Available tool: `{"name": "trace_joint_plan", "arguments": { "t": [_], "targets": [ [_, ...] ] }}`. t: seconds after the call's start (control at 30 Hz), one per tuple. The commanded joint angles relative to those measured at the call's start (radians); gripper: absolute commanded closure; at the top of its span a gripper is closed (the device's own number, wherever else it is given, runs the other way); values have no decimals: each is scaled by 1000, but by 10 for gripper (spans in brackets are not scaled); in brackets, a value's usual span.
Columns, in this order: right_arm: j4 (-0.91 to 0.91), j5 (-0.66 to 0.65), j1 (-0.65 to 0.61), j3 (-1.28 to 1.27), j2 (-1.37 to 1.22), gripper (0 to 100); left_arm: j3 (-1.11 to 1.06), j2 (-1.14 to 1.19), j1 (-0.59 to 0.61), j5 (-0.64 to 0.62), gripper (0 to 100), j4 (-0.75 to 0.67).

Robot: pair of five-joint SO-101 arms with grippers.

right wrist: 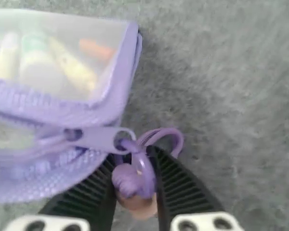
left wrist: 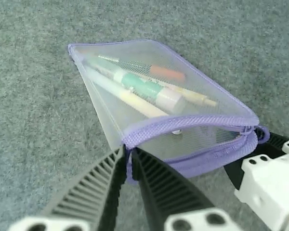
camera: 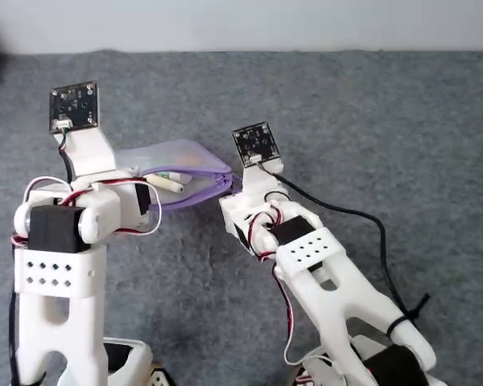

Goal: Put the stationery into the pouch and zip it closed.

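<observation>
A: Both grippers busy? Where's the pouch?
B: Pouch [left wrist: 192, 120] lies on the grey mat [left wrist: 29, 120] between the arms. Pens [left wrist: 144, 89] are inside and the mouth is gaping. Left gripper [left wrist: 129, 163] pinches one corner of the mouth. Right gripper [right wrist: 135, 163] is clamped on the zipper pull [right wrist: 132, 178] at the other end.
A: Tip for the zip?
B: I'd draw the pull along the zip line, low and steady, with the left anchoring so the fabric stays taut.
</observation>
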State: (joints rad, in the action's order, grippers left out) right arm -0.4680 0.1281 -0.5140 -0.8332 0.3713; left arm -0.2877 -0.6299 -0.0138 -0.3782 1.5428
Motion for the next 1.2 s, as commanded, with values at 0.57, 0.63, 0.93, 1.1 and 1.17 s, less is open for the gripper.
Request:
{"name": "trace_joint_plan", "arguments": {
  "t": [0.57, 0.63, 0.93, 1.1, 1.17],
  "targets": [
    [76, -229, 148, 100, 183, 991, 225, -5, -98, 44, 729, 206],
    [74, -229, 148, 100, 183, 991, 225, -5, -98, 26, 713, 206],
    [62, -226, 145, 92, 148, 991, 219, 3, -100, 20, 714, 201],
    [73, -227, 148, 178, 147, 991, 219, 3, -100, 25, 714, 201],
    [67, -229, 147, 226, 147, 991, 219, -3, -100, 29, 713, 192]
  ]
}}
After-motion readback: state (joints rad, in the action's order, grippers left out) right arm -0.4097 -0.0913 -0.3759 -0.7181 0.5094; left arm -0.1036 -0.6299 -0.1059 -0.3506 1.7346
